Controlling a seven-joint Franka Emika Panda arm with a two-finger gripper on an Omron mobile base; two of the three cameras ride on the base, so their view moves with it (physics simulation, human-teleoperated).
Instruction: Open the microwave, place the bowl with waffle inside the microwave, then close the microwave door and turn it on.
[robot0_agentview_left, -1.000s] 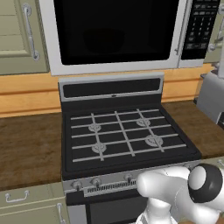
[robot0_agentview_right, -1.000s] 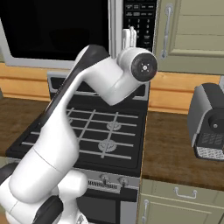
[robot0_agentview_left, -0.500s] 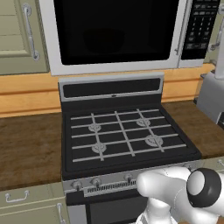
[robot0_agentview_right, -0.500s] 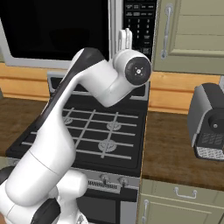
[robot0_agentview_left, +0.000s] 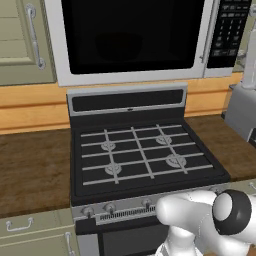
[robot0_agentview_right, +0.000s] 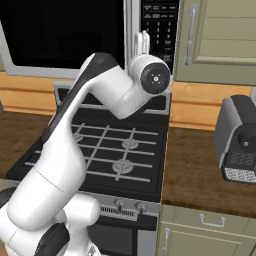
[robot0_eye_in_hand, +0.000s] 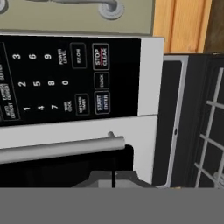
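The microwave (robot0_agentview_left: 145, 40) hangs over the stove (robot0_agentview_left: 142, 160), and its door (robot0_agentview_left: 132, 37) is shut, flush with the grey frame. Through the dark glass in the left base view a round dim shape (robot0_agentview_left: 116, 46) shows inside; it is too faint to say that it is the bowl, and I cannot make out the waffle.

In the right base view the arm reaches up from the lower left, and the gripper (robot0_agentview_right: 142, 44) stands upright just in front of the keypad (robot0_agentview_right: 159, 27), near the right edge of the door. In the hand view the fingers (robot0_eye_in_hand: 113, 177) meet along a thin dark seam at the bottom, so they are pressed together and pinch nothing. The handle (robot0_eye_in_hand: 61, 149) runs across this view just above the fingertips (the view is rolled, so the bar lies sideways here), apart from them. Beyond it the keypad shows the digit buttons, a stop/clear button (robot0_eye_in_hand: 100, 56) and a start button (robot0_eye_in_hand: 102, 103).

Around: a beige cabinet (robot0_agentview_left: 22, 40) with a grey handle stands left of the microwave, another cabinet (robot0_agentview_right: 220, 40) right of it. A wooden counter (robot0_agentview_left: 32, 170) lies on both sides of the stove. On its right part stands a grey appliance (robot0_agentview_right: 237, 140), well apart from the arm. Between the gripper and the keypad nothing stands.
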